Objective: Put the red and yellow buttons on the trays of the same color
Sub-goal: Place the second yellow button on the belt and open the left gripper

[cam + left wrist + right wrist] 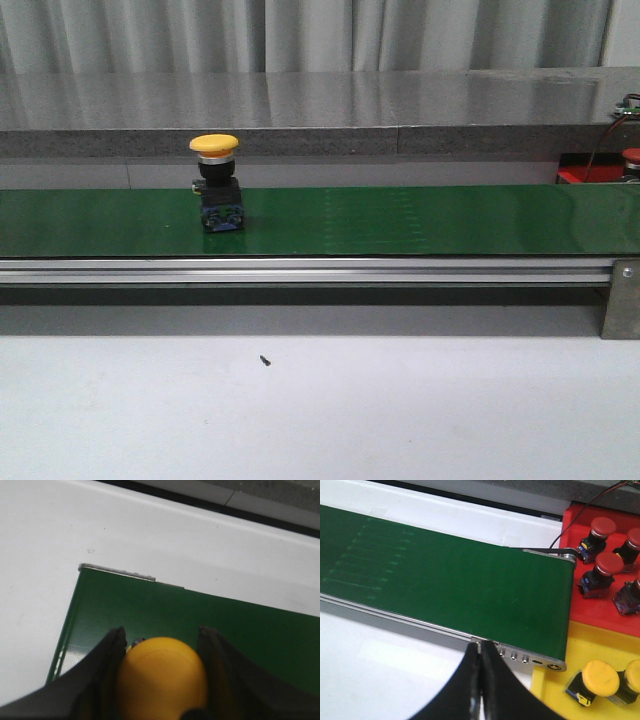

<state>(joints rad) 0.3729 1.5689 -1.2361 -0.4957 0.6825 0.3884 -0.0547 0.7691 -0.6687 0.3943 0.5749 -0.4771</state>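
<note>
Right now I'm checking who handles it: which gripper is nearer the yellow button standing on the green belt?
Left. The left gripper holds another yellow button, jaws on both sides. The right gripper, jaws shut, is at the belt's far end.

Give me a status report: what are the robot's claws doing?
Left gripper shut on held yellow button, over end of green belt. Right gripper shut, empty. Second yellow button standing on belt. Nothing in the way.
</note>
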